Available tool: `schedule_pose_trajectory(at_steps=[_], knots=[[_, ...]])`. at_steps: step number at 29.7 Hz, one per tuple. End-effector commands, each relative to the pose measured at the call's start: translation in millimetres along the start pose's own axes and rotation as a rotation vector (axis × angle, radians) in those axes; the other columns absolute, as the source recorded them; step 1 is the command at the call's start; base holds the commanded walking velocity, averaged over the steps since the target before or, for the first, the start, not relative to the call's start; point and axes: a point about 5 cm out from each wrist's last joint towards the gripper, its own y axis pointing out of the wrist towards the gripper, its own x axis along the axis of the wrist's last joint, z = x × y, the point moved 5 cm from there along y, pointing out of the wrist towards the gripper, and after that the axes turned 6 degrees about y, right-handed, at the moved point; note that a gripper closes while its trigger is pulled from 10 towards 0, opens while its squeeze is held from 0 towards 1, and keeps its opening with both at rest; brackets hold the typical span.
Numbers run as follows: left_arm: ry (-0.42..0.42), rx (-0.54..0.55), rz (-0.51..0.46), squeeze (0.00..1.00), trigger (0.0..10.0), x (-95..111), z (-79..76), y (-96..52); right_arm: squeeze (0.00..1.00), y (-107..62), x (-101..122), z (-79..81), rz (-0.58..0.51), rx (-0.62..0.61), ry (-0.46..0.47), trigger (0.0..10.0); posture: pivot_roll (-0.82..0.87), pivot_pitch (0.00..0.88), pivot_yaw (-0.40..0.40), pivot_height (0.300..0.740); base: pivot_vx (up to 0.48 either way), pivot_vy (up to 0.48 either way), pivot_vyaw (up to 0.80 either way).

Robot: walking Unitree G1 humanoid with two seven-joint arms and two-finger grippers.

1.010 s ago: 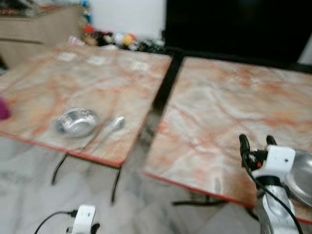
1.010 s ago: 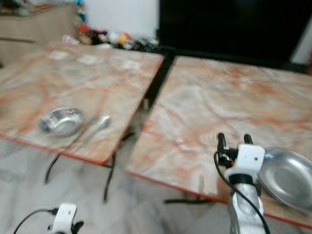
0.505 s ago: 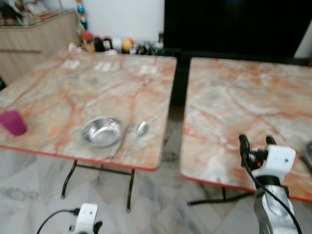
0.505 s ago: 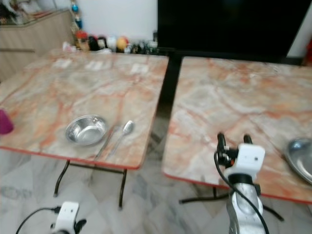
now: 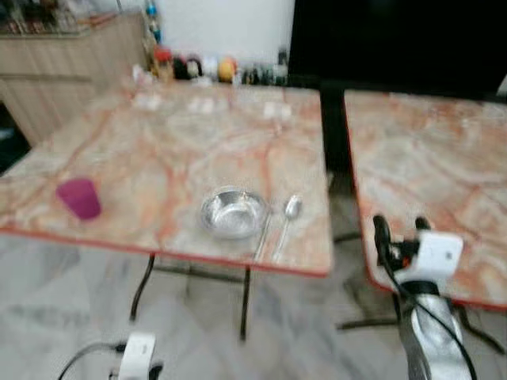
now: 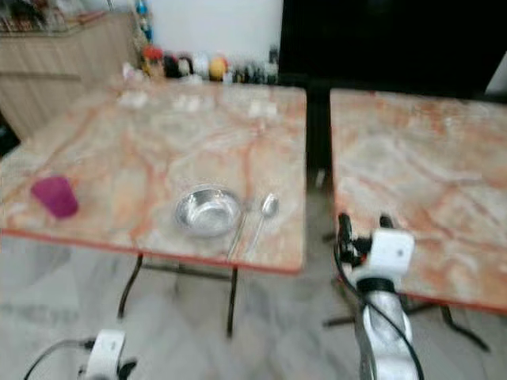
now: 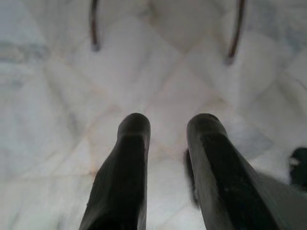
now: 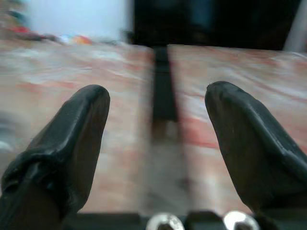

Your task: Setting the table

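Two marble benches, both hands empty

The left hand (image 7: 165,167) hangs low over the floor, fingers apart; the right hand (image 5: 398,227) is raised, spread wide. Farther off, bowl (image 5: 232,213), spoon (image 5: 287,220) beside it and purple cup (image 5: 79,198) sit on the left bench (image 5: 182,142).

Wooden cabinet (image 5: 63,59) at far left; small bottles (image 5: 206,69) along white wall (image 5: 222,28).

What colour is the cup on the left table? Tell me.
The cup is magenta-purple, plain with no pattern. It shows best in the left eye view.
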Motion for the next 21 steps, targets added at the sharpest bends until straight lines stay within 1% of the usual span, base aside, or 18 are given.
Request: schedule_pose_trajectory(at_steps=[1,8,12,21], knots=[[-0.012,-0.01,-0.001,0.0,10.0,1.5,-4.9,0.9,0.0,0.2,2.3,-9.6,-0.002,-0.021,-0.02,10.0,0.05,0.0,-0.026,0.74,0.0,0.48,0.0],[-0.012,-0.01,-0.008,0.0,10.0,4.0,-5.2,1.5,0.0,2.2,2.3,-8.3,-0.003,-0.02,-0.016,10.0,0.06,0.0,-0.025,0.74,0.0,0.447,0.0],[0.01,-0.011,-0.014,0.0,10.0,5.2,-4.8,1.5,0.0,2.0,1.6,-7.0,-0.003,-0.019,-0.013,10.0,0.06,0.0,-0.025,0.74,0.0,0.0,0.0],[0.006,-0.019,-0.01,0.0,10.0,3.6,-4.3,1.1,0.0,1.9,0.6,-6.9,-0.003,-0.023,-0.009,10.0,0.06,0.0,-0.021,0.74,0.0,0.0,0.0]])
